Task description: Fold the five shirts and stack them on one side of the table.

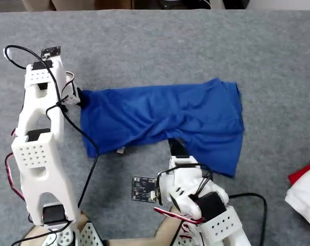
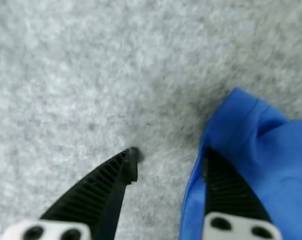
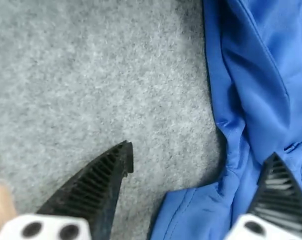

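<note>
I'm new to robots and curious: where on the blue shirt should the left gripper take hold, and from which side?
Probably the bunched corner of the blue shirt nearest the left gripper, approached from the bare table side: its hem seems lifted off the surface there, and the open jaws straddle that edge.

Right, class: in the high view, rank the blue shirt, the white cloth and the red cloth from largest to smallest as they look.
1. blue shirt
2. white cloth
3. red cloth
The picture's edge cuts off both cloths, so their full sizes cannot be told.
</note>
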Controlling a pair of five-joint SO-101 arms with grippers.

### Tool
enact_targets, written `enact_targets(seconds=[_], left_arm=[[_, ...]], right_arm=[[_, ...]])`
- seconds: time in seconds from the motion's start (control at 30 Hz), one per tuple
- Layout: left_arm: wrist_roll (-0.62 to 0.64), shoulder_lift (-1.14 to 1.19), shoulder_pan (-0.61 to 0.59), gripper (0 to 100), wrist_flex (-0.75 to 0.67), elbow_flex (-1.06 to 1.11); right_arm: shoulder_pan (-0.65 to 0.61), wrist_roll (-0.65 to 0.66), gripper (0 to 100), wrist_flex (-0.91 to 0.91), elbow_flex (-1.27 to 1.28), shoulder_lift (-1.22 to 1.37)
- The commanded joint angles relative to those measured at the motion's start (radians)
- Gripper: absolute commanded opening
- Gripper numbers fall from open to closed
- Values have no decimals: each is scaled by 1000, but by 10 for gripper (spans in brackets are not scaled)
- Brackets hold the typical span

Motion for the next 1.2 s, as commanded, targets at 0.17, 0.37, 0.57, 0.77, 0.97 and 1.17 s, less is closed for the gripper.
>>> enact_targets(seconds=[0.17,0.37,0.57,0.77,0.97,1.17], left_arm=[[8,-12,8,219,-28,-6],[-14,-12,8,220,-55,2],[-25,-12,9,219,-54,2],[-25,-12,9,219,-54,2],[-25,-12,8,219,-54,3],[-26,-12,6,220,-60,20]], right_arm=[[50,120,394,69,-50,1],[450,144,394,83,-295,12],[565,203,394,224,-446,68],[567,157,394,273,-664,426],[565,203,394,483,-955,906],[568,439,393,483,-779,903]])
